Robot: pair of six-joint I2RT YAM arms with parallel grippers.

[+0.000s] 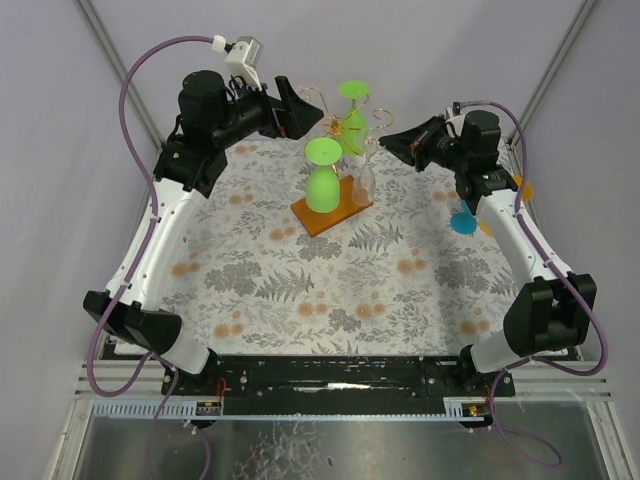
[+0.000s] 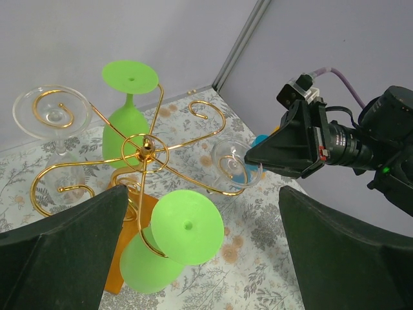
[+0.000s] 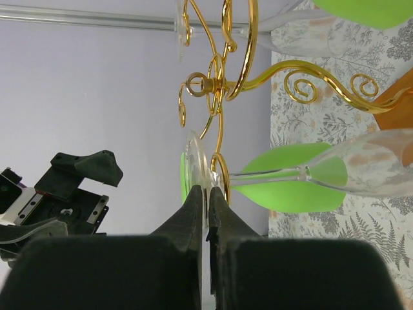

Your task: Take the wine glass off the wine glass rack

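right gripper [image 3: 208, 194]: clamped on foot rim of clear wine glass [image 3: 348, 169] | glass hung inverted on wine glass rack [image 3: 222, 84] | left gripper [image 1: 293, 107]: spread, empty | glass judged light, brittle, slippery; foot rim or stem preferred

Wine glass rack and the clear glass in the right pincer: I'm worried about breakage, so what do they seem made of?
Thin gold wire wine glass rack: likely polished metal, shiny with bright highlights. Clear stemmed wine glass: transparent, glossy; glass or clear plastic, cannot tell.
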